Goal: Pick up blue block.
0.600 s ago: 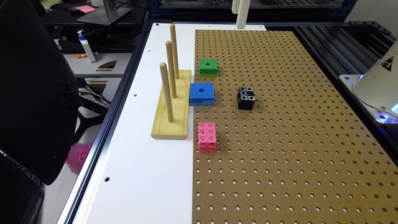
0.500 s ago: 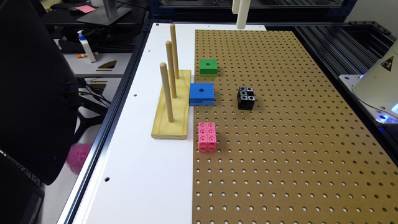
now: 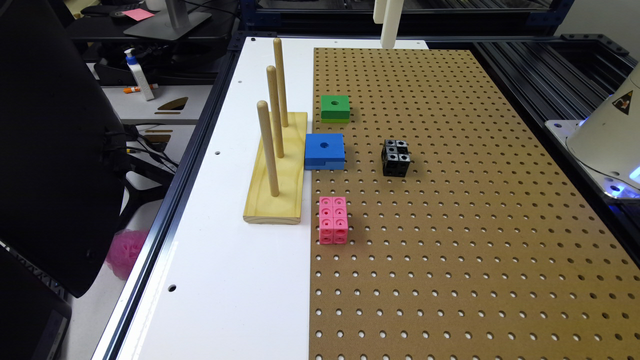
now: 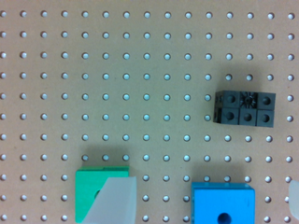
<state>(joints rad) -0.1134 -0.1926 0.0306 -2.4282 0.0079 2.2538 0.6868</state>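
The blue block (image 3: 324,150) lies flat on the brown pegboard (image 3: 475,225), its round hole facing up, right beside the wooden peg stand (image 3: 278,165). In the wrist view the blue block (image 4: 223,203) is cut off by the picture's edge. My gripper (image 4: 205,182) is open and holds nothing. One pale fingertip (image 4: 113,199) overlaps the green block (image 4: 88,191), and the other sits at the frame's border. In the exterior view the gripper (image 3: 390,25) hangs as a white part high over the far end of the board, well away from the blue block.
A green block (image 3: 335,108) lies just beyond the blue one. A black cube cluster (image 3: 395,157) sits toward the exterior view's right and a pink cube cluster (image 3: 333,219) nearer the camera. The stand carries three upright pegs. A white robot base (image 3: 607,140) stands at the right edge.
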